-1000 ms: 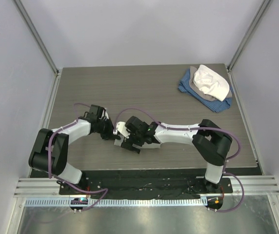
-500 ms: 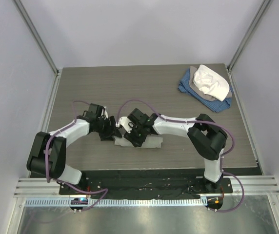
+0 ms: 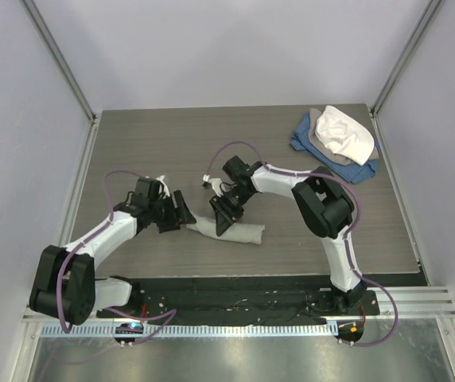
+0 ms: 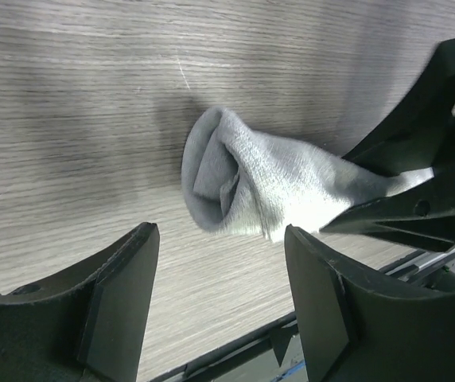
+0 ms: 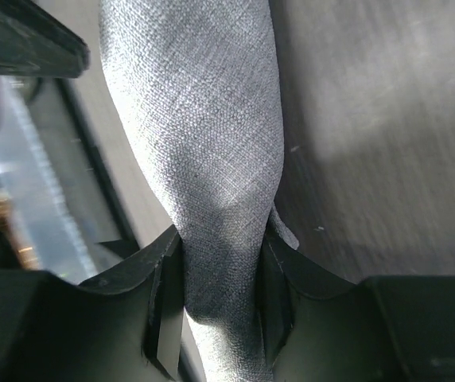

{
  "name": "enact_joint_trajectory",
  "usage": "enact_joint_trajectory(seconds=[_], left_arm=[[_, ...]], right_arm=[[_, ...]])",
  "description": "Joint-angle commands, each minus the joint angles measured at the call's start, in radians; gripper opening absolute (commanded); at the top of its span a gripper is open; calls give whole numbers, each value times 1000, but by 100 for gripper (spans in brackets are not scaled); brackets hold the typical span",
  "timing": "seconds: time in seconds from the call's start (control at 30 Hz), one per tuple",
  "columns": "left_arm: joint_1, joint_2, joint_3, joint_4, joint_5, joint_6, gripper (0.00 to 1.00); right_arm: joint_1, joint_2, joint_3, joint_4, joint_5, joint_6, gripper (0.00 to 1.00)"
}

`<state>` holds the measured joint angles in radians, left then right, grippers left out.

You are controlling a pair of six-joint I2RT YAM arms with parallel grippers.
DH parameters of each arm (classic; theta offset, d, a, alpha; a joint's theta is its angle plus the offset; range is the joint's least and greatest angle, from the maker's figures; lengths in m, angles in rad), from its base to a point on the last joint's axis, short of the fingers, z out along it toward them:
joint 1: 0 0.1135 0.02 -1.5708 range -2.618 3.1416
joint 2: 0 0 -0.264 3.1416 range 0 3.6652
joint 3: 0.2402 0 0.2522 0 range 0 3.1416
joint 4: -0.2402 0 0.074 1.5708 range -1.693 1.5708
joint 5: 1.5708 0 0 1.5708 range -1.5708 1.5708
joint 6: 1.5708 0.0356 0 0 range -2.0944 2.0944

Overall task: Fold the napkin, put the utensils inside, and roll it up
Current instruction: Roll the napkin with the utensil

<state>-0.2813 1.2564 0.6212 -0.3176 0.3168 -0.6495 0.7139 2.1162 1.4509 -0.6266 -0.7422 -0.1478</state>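
Note:
The napkin (image 3: pixel 239 231) lies rolled into a light grey tube on the table, its left end (image 4: pixel 227 179) showing a spiral of folds. My right gripper (image 3: pixel 226 213) is shut on the napkin (image 5: pixel 204 135), the fingers squeezing the roll at its middle. To the left of the roll's end my left gripper (image 3: pixel 181 213) stands open, with bare table between its fingers (image 4: pixel 124 294) and the roll just beyond the tips. The utensils are hidden.
A heap of blue, grey and white cloths (image 3: pixel 339 143) lies at the back right corner. The black rail (image 3: pixel 243 286) runs along the table's near edge, close to the roll. Metal posts and white walls bound the table.
My left gripper has opened and drawn back left off the roll. The right gripper has closed round the napkin's middle, and its arm has swung toward the back.

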Motion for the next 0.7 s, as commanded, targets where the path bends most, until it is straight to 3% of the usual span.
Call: enact_joint_trajectory(seconds=[0.0, 0.2, 0.43, 0.6, 0.67], left_arm=[[-1, -20, -32, 130, 30, -38, 68], [-1, 6, -58, 218, 56, -53, 67], [-6, 63, -100, 362, 139, -116, 59], [-18, 100, -140, 468, 176, -165, 46], [-18, 113, -137, 465, 176, -164, 35]], right_arm=[[-11, 105, -1, -117, -170, 33, 42], [-47, 163, 9, -122, -255, 50, 42], [-74, 212, 26, -122, -281, 65, 42], [-93, 228, 40, -120, -281, 79, 42], [-100, 216, 42, -116, -264, 83, 45]])
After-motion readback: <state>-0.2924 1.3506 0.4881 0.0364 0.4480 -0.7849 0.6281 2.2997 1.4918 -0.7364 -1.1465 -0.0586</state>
